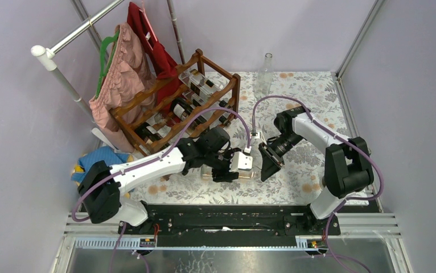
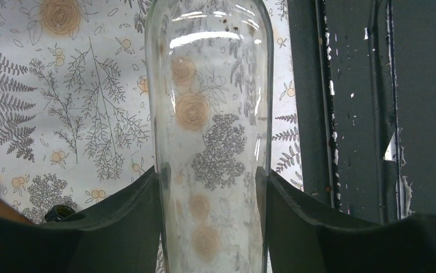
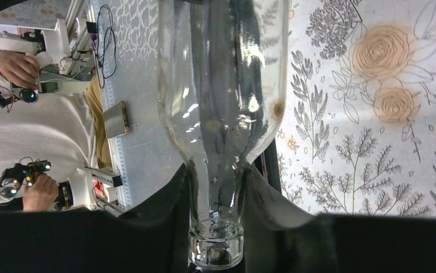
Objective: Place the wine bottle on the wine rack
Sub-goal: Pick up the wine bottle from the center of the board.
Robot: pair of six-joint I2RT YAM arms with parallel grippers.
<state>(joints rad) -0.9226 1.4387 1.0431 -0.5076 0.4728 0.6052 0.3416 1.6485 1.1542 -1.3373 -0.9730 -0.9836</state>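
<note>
- Position: wine bottle (image 3: 221, 85), clear glass, lies on its side near desk (image 1: 312, 96) centre, spanning both arms.
- Left end effector (image 2: 210, 176): partly closed, clamped on the bottle's body.
- Right end effector (image 3: 217, 170): narrow, pinching the neck under the lip.
- Wine rack (image 1: 176, 102) stands at 11 o'clock from the bottle.
- Advice: lift level, let go with the left arm now and move it away while the right holds the neck, aim for a free scallop, and release the right only once the bottle is seated.
</note>
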